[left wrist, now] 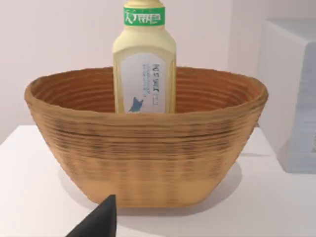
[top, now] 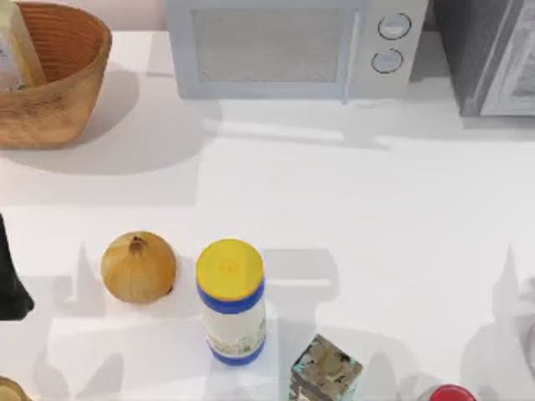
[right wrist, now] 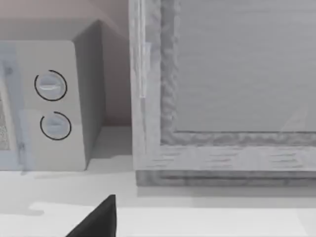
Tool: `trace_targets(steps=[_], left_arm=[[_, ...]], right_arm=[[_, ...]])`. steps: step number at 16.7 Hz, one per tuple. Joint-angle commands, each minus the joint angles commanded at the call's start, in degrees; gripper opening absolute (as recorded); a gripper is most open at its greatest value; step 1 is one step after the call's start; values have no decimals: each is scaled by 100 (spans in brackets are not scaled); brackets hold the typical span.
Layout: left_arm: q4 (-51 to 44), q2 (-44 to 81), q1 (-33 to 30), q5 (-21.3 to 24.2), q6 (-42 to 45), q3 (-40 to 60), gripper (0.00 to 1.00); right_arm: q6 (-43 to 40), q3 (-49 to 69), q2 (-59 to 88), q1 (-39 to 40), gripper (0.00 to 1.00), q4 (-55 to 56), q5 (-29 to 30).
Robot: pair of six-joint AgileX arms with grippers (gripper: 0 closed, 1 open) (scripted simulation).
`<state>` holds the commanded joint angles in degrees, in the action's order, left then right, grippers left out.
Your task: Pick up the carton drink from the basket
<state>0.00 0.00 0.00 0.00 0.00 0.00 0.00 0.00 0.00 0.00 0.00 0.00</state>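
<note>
Our left arm shows as a dark shape at the table's left edge, well short of the basket, which sits in the far left corner. The carton drink stands upright inside that basket, midway between its left and right sides. In our left wrist view we look straight at the wicker wall; the drink rises behind the near rim, green band at the neck and pale label facing us, its top cut off by the frame. One dark fingertip of our left gripper pokes in low in that view, apart from the basket — whether the pincer is spread or pressed together, we cannot tell.

Our right wrist view faces a white microwave with two round dials and, beside it, a larger grey appliance. A single dark fingertip of the right gripper shows there, and again we cannot tell its state.

On the near part of the white table lie an onion, a yellow-lidded jar with blue bands just right of it, a small patterned box, and a red round thing at the near edge. The microwave stands along the far side.
</note>
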Motion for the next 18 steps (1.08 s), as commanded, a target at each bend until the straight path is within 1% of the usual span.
trace_targets(steps=[4, 8, 12, 18], left_arm=[[57, 172, 12, 10, -15, 29, 100], [568, 1155, 70, 90, -51, 357, 100], [1584, 2724, 164, 240, -56, 1050, 100], [3563, 5773, 373, 517, -37, 2399, 100]], right_arm=[[0, 0, 0, 0, 100, 0, 0], [0, 0, 0, 0, 100, 0, 0], [0, 0, 0, 0, 100, 0, 0], [0, 0, 0, 0, 100, 0, 0]])
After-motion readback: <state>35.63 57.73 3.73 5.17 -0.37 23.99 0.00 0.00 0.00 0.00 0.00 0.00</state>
